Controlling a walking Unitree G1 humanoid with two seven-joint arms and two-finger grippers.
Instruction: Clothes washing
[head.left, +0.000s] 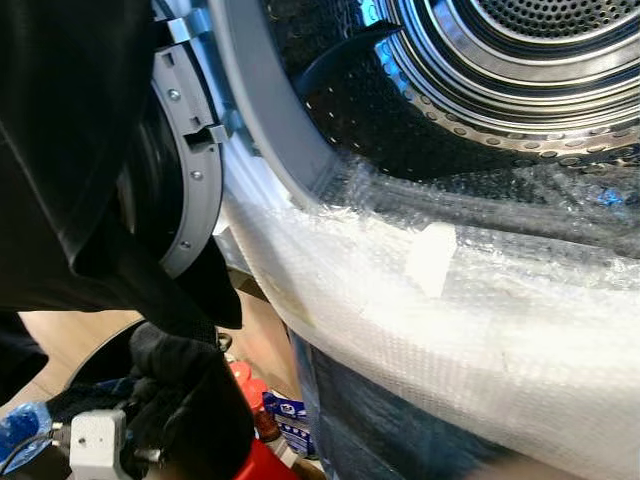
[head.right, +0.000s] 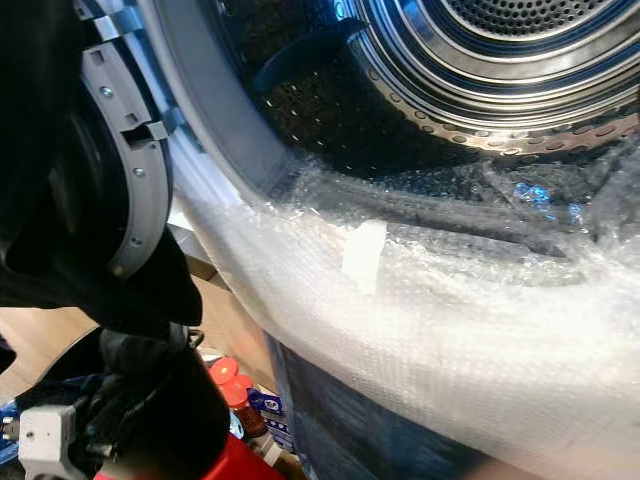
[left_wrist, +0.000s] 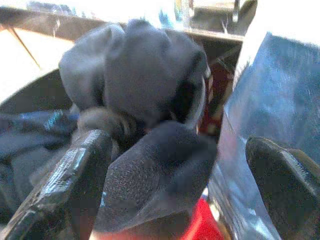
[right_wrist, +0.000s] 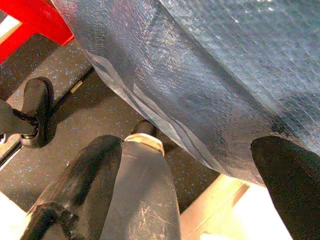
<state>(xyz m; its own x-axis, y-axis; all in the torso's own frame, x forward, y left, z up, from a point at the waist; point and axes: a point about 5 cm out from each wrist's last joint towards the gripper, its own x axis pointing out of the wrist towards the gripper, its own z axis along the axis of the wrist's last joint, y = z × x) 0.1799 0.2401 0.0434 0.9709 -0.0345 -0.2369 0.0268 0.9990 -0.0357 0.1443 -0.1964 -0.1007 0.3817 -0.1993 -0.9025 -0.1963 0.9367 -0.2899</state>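
The washing machine's steel drum (head.left: 520, 70) stands open, and its grey door (head.left: 185, 170) is swung out to the left. A black garment (head.left: 70, 150) hangs over the upper left in front of the door. Its lower end hangs free above my left gripper (left_wrist: 175, 185). There other dark cloth (left_wrist: 145, 90) lies between the black fingers (left_wrist: 65, 190), which stand wide apart. My right gripper (right_wrist: 190, 190) is open and holds nothing. It hangs low beside the machine's wrapped front (right_wrist: 210, 75).
Bubble wrap (head.left: 450, 300) covers the machine's front below the drum mouth. A red object (head.left: 262, 462) and bottles (head.left: 262, 405) sit low at the left, beside a dark basket of clothes (left_wrist: 30, 135). A black caster (right_wrist: 35, 115) rests on the speckled floor.
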